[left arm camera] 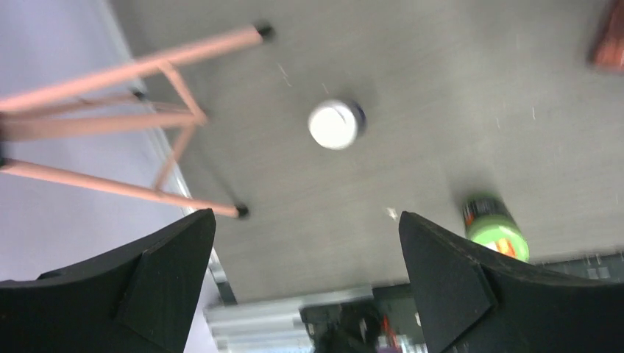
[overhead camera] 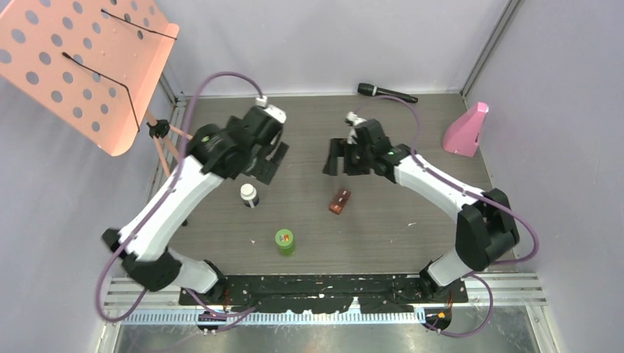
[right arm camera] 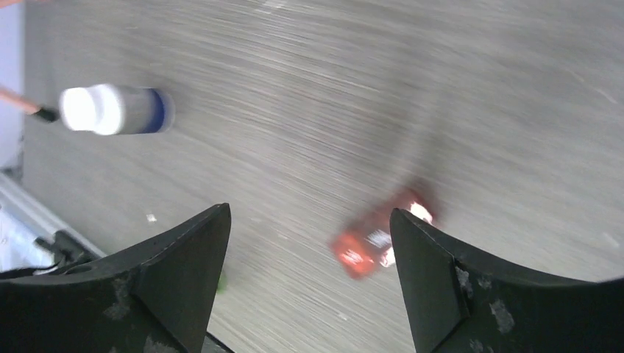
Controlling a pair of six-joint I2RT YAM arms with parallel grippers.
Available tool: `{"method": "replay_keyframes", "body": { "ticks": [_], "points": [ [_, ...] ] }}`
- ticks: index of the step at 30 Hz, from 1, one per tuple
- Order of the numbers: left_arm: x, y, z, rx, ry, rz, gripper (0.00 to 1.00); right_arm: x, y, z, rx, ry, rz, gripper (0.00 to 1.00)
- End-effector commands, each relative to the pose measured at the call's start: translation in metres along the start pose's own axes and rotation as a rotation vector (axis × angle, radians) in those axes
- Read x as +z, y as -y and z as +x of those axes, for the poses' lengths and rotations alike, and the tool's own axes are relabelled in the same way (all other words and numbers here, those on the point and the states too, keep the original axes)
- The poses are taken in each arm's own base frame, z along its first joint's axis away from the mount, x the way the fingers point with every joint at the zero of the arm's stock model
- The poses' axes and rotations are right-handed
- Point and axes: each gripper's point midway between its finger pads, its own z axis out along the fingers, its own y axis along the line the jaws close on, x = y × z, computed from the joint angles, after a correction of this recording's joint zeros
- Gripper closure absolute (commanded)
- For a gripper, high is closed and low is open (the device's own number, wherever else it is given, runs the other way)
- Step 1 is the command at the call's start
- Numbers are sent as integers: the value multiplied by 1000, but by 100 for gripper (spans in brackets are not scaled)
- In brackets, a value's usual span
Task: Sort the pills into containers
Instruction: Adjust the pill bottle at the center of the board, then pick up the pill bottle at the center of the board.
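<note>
White links, black joints, purple cables, black left pincer

The white bottle, green bottle and case stand well apart, with open table between them on every side. Stand legs crowd the left edge near the white bottle, under an overhanging pink shelf. A microphone lies along the back wall and a pink wedge sits far right, both away from the middle.
</note>
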Motion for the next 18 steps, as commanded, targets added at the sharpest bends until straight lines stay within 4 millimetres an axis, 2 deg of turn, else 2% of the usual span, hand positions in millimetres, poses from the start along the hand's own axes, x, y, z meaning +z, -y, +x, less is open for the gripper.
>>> {"method": "replay_keyframes", "body": {
  "ticks": [1, 2, 3, 4, 5, 6, 10, 13, 14, 18],
  "points": [
    [-48, -60, -40, -139, 348, -201, 1, 9, -110, -29, -230, 90, -211, 12],
    [-62, -68, -44, -184, 428, -199, 1, 18, -135, -24, -293, 85, -233, 12],
    [-72, -73, -45, -202, 483, -187, 1, 20, -147, -22, -320, 79, -245, 10],
    [-80, -75, -46, -216, 529, -174, 0, 26, -174, -18, -372, 76, -280, 9],
    [-88, -79, -45, -230, 575, -162, 1, 29, -185, -15, -398, 70, -295, 7],
    [-95, -81, -43, -244, 618, -150, 1, 35, -208, -10, -459, 72, -328, 6],
    [-113, -83, -36, -263, 734, -89, 1, 59, -258, 12, -632, 76, -377, 1],
    [-120, -84, -29, -270, 757, -67, 1, 90, -267, 25, -696, 58, -316, 0],
    [-120, -84, -26, -273, 755, -64, 1, 95, -270, 30, -716, 53, -306, 0],
    [-120, -83, -20, -289, 757, -46, 1, 130, -259, 40, -754, 49, -197, 1]
  ]
}}
